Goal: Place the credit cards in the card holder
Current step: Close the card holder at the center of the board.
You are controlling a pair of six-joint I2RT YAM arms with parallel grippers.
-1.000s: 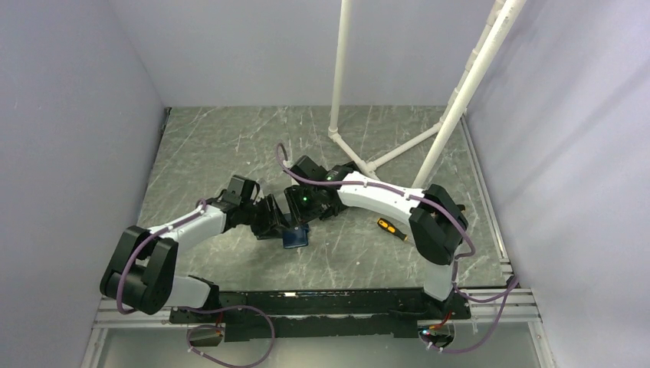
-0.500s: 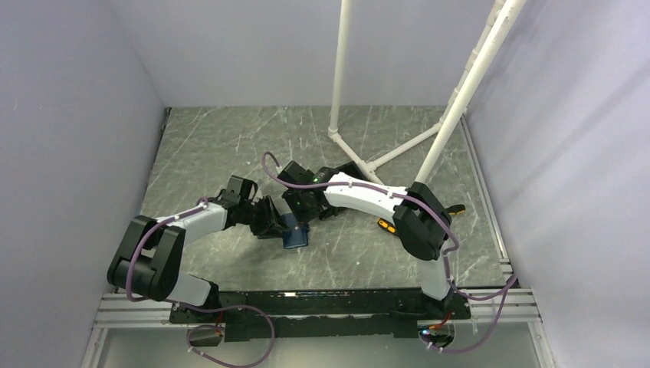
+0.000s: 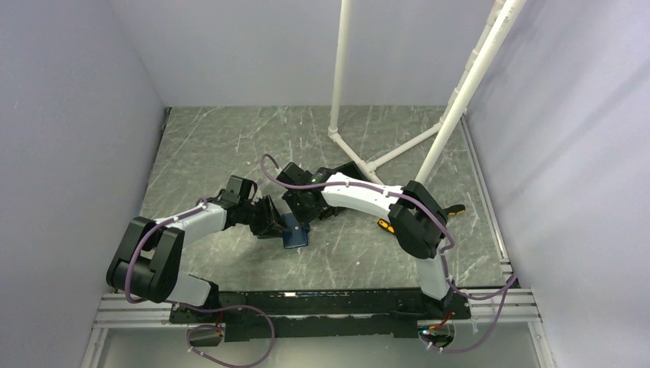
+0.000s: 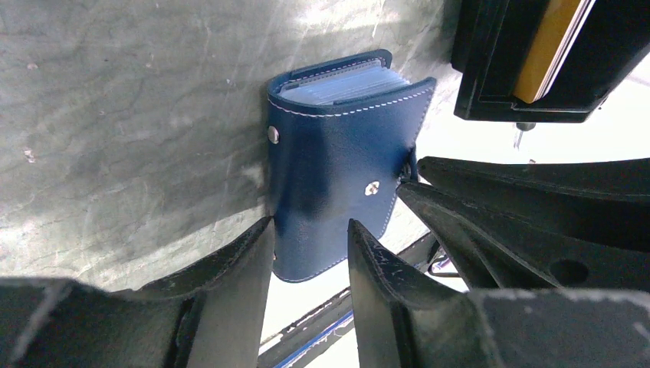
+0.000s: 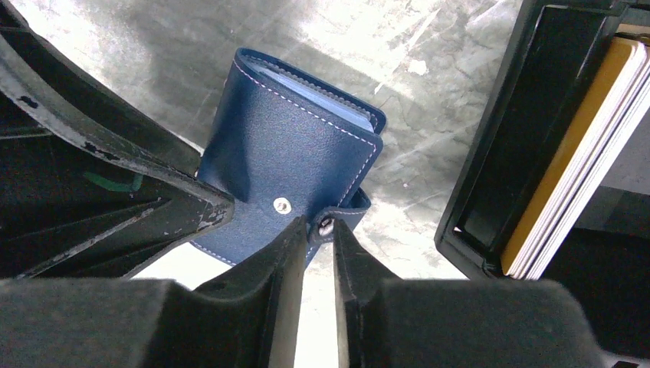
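Counter (image 3: 230, 146): both arms meet near its middle, a bit toward the near edge.

Box (image 5: 498, 138): black and open, just beside the holder, on the tab side.

Holder (image 4: 337, 176): lying on the counter under the two jaws, cover shut. Its long axis runs from the bottom edge to the mouth, roughly in line with the left jaws' reach. The mouth and sleeves (image 4: 341, 80) point away from both wrists. I can't pin that direction to a counter edge.

Cards (image 5: 582, 146): stacked on edge in the box, orange-gold one against the box wall, whitish ones behind it. Only the long edges show. None are in the holder yet.

Tab (image 5: 337, 218): on the holder's edge opposite the spine.

Left jaws: part open, gap over the holder's lower spine-side corner. One finger is on the spine edge, the other over the cover.

Right jaws: nearly closed, pinching the tab at its snap.

Judgement: the next move turns on spine and tab being on opposite edges. The right jaws pull the tab away while the left jaws brace. The right arm looks nearer the cards.
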